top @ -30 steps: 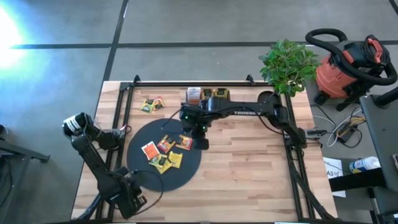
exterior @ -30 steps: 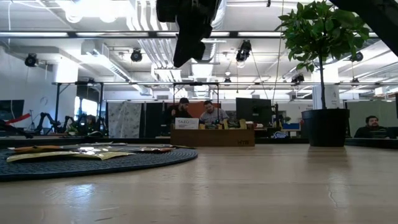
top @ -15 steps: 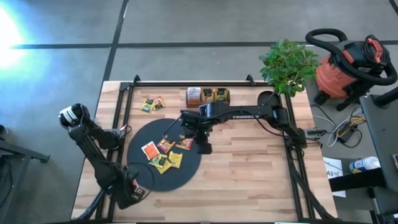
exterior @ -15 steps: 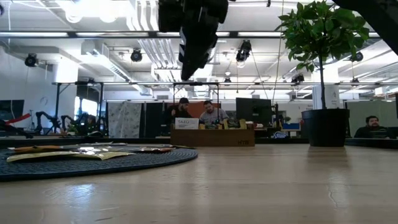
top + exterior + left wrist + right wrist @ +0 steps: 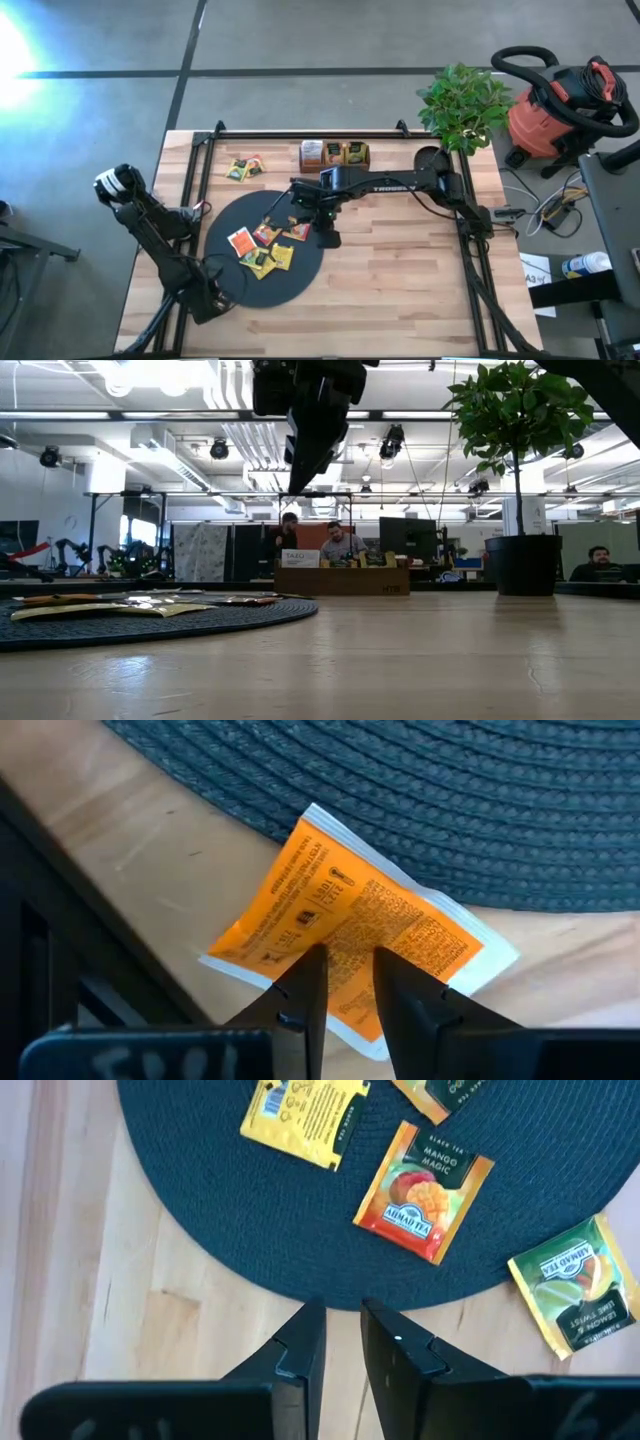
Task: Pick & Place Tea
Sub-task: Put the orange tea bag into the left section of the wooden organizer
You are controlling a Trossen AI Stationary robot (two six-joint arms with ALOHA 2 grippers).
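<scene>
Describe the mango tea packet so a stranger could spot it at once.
Find the round dark woven mat on the wooden table. Near its edge, just ahead of the right end effector, lies the mango tea packet. Unlike the yellow packet and green packet beside it, it is orange-red with a mango picture.

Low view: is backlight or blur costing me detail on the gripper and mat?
Low view: bright ceiling lights silhouette the right gripper; the near table is soft and the black mat edge-on. Right wrist view: packet print sharp. High view: glare at the left edge, off the table.
</scene>
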